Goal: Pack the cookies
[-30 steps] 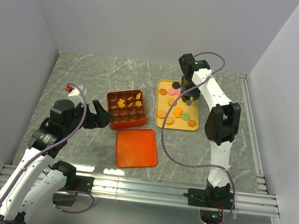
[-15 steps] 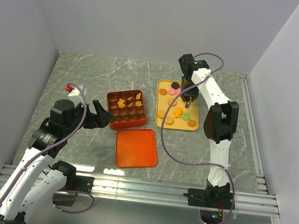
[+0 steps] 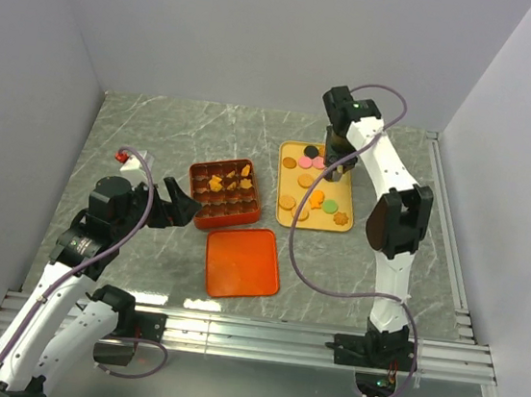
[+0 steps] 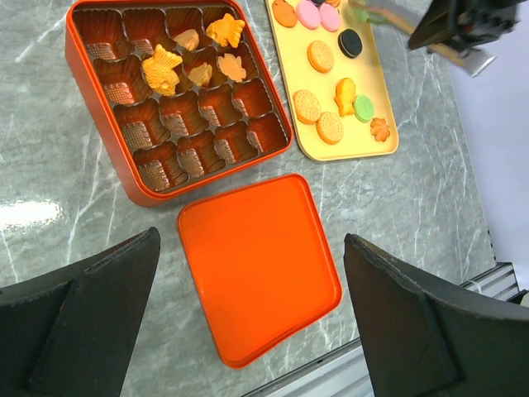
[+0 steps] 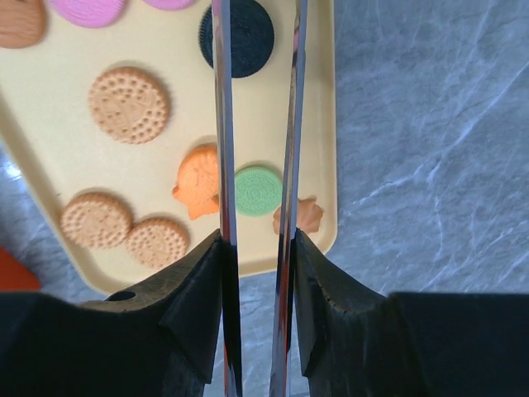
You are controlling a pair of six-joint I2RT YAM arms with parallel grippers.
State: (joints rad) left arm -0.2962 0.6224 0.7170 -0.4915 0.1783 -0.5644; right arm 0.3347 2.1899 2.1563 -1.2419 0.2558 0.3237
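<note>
Several cookies (image 3: 305, 179) lie on a yellow tray (image 3: 347, 184): tan rounds, two pink, black, a green one (image 5: 258, 190), an orange fish (image 5: 198, 178) and a flower (image 5: 299, 217). A few orange cookies (image 4: 161, 68) sit in the orange-red gridded box (image 3: 224, 193). My right gripper (image 3: 335, 173) hangs above the tray's far part. Its thin blades (image 5: 225, 124) stand a cookie's width apart and their tips are out of the wrist view. A green cookie (image 4: 369, 14) shows at its tips in the left wrist view. My left gripper (image 4: 248, 322) is wide open and empty just left of the box.
The flat orange-red lid (image 3: 242, 262) lies in front of the box. White walls close in the grey marble table (image 3: 157, 137) on three sides. A metal rail (image 3: 249, 332) runs along the near edge.
My right gripper dipped onto the tray half a second ago and has now risen a little. The left arm has not moved.
</note>
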